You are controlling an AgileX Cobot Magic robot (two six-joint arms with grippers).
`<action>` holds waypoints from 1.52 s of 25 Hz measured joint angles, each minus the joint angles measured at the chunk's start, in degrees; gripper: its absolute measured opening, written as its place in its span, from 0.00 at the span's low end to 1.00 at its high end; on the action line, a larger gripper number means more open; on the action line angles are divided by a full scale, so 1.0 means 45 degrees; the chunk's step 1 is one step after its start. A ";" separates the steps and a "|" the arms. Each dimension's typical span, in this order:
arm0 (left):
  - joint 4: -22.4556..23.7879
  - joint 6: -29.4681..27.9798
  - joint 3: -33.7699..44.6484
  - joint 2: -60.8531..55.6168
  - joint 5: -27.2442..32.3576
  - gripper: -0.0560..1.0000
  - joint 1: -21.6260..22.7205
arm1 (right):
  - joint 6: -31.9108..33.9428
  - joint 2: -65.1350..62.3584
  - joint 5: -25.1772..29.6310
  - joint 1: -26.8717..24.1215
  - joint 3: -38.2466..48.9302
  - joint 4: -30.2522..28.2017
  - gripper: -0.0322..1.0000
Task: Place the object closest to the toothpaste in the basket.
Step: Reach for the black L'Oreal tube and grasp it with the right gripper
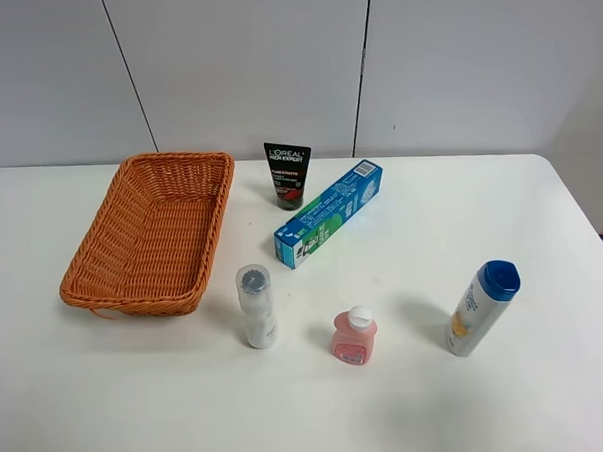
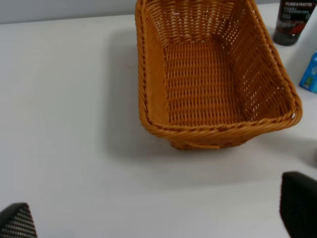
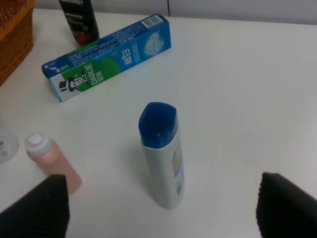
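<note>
Black L'Oréal Men Expert tube (image 1: 288, 175) stands by the blue-green Darlie toothpaste box (image 1: 328, 213); left pincer (image 2: 158, 218) and right pincer (image 3: 161, 208) hover, spread open.

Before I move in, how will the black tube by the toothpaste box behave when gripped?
The black tube looks like soft plastic, so it will probably squash under a firm grip. Standing upright on its narrow end, it may tip if nudged sideways.
</note>
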 joint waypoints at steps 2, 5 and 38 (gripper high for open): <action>0.0000 0.0000 0.0000 0.0000 0.0000 0.99 0.0000 | 0.0000 0.0000 -0.0028 0.0000 0.0000 0.0000 0.76; 0.0000 0.0000 0.0000 0.0000 0.0000 0.99 0.0000 | 0.0000 0.0000 -0.0037 0.0000 0.0000 0.0000 0.76; 0.0000 0.0000 0.0010 0.0000 0.0000 0.99 0.0000 | -0.7755 2.0936 -0.2065 0.1510 -1.4477 0.2811 0.75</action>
